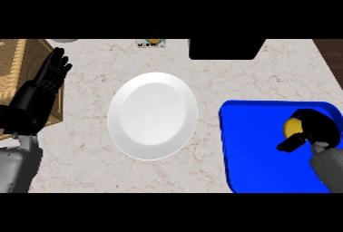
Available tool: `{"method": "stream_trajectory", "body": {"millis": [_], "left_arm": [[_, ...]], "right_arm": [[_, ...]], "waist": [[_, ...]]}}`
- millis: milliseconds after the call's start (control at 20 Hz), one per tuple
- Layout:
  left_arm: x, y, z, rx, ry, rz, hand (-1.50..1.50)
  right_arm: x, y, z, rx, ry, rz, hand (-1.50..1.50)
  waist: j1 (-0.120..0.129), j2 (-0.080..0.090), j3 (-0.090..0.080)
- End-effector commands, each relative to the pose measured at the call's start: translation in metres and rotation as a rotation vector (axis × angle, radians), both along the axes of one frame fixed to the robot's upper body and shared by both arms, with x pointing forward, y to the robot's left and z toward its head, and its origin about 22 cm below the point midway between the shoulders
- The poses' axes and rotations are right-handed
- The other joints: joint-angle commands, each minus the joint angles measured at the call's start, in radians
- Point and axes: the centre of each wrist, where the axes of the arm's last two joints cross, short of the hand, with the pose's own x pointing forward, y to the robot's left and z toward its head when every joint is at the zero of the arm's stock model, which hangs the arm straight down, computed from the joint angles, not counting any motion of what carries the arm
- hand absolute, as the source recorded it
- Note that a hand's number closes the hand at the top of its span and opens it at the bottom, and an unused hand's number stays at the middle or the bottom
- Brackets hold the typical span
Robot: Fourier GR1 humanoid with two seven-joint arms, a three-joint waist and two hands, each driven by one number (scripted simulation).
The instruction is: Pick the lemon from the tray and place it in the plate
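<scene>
Lemon (292,127): one only, yellow, lying in the blue tray (258,149) toward the tray's far right part, and mostly hidden by the right robot hand (315,128). That hand comes in from the lower right and sits over the fruit, its black fingers curled round the lemon's right side and its thumb (290,144) reaching out just below it; it holds the lemon, which is not lifted clear of the tray as far as the view tells.

One tray lies at the desk's (87,167) right edge, running down past the near edge of the view. One white plate (153,116) lies in the middle of the desk, just left of the tray and apart from it, with nothing on it.

The left robot hand (48,77) rests at the desk's left edge, fingers straight and spread, pointing toward the far edge, holding nothing. It lies over one wicker basket (17,61) that fills the far left corner.

Along the far edge there is one black block (224,49) right of centre, one small item with a yellow spot (151,43) left of it, too small to tell, and a grey rounded sliver (65,41) near the basket.
</scene>
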Motion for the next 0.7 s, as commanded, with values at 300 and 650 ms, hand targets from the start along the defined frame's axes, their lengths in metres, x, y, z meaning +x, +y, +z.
{"method": "stream_trajectory", "body": {"millis": [300,650], "left_arm": [[0.004,-0.001,-0.011,0.007,-0.003,0.007,0.0],[-0.01,0.016,-0.002,0.001,0.014,0.01,0.0]], "right_arm": [[-0.002,-0.022,0.041,-0.07,-0.254,0.493,1.5],[-0.021,0.026,0.081,0.184,-0.47,0.705,1.5]], "waist": [[-0.009,0.002,0.002],[-0.02,-0.006,0.002]]}}
